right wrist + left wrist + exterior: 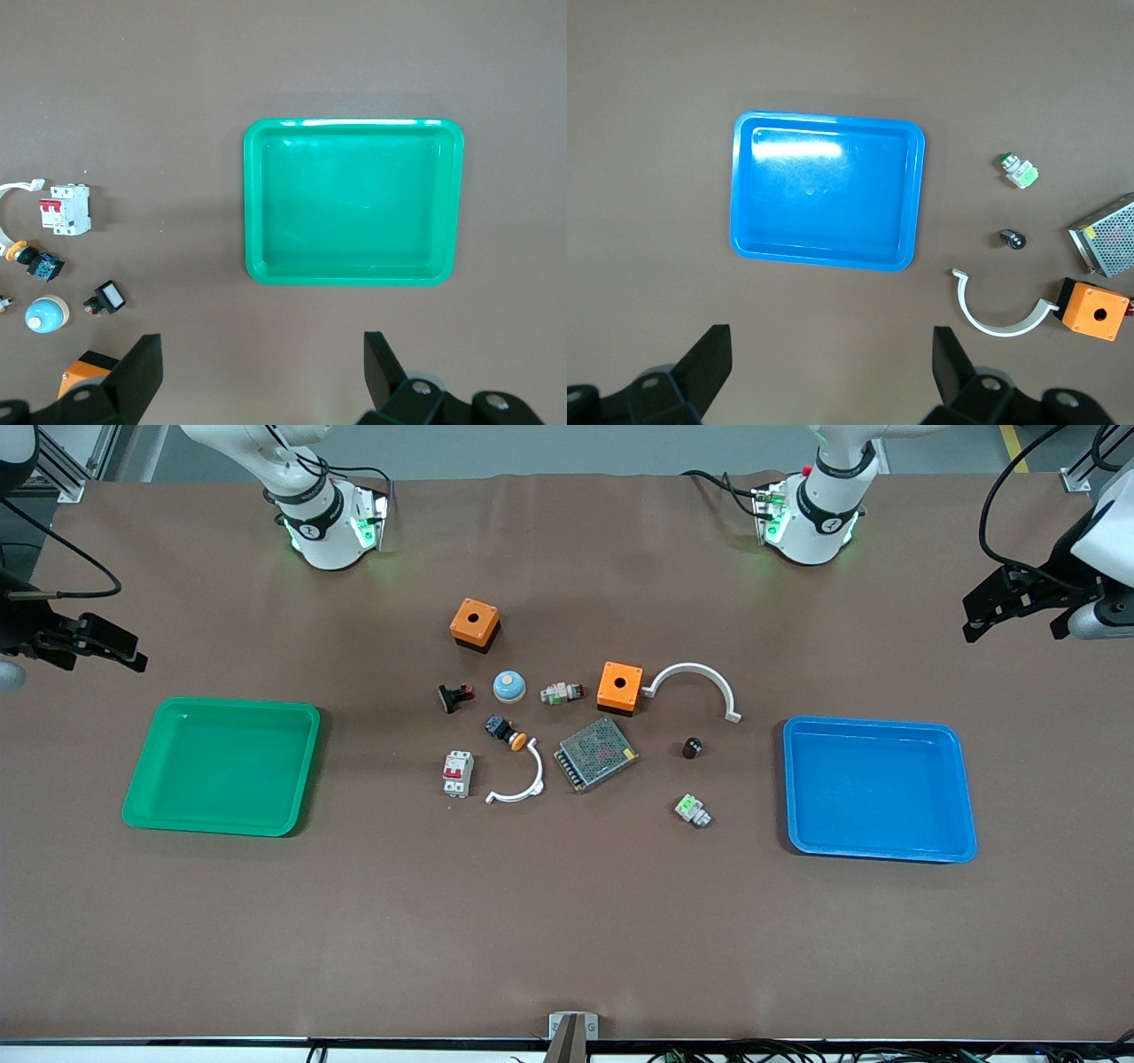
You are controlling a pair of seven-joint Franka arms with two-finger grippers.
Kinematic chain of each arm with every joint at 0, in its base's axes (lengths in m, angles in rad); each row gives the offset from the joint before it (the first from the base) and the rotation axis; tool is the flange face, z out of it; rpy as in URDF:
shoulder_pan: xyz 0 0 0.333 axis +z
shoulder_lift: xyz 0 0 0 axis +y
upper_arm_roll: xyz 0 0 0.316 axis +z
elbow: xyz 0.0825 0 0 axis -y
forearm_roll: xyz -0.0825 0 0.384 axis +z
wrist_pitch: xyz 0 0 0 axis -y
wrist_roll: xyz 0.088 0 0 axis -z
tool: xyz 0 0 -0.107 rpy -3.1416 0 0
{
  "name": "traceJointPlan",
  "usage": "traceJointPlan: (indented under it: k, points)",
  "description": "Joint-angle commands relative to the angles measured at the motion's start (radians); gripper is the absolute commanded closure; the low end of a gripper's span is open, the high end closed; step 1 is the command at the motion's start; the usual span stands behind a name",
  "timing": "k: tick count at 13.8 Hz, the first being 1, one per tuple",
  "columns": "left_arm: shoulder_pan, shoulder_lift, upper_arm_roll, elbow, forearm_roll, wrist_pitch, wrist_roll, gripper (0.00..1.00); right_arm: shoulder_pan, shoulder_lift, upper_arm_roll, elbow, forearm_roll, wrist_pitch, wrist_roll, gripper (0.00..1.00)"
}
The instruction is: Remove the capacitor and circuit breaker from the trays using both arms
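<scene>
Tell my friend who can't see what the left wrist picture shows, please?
An empty blue rectangular plastic tray sits on the brown table, seen from above the left gripper, whose black fingers are spread open. Beside the tray lie a tiny black cylinder capacitor, a small white-and-green connector block, a white curved plastic piece and an orange box.

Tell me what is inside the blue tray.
Nothing: the blue tray shows only its bare floor in the front and left wrist views. The capacitor lies on the table beside it. Nothing covers the tray.
</scene>
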Motion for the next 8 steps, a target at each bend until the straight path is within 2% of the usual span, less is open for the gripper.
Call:
traceJointPlan:
  k: [1,8]
  points:
    - [0.005,-0.021,-0.003,-0.012,-0.013,-0.008,-0.007,0.0,-0.01,-0.038,0.012,-0.038,-0.017,0.018,-0.018,0.0]
    - [0.003,-0.017,-0.003,-0.006,-0.012,-0.008,0.015,0.0,-0.013,-0.037,0.012,-0.04,-0.015,0.018,-0.044,0.0]
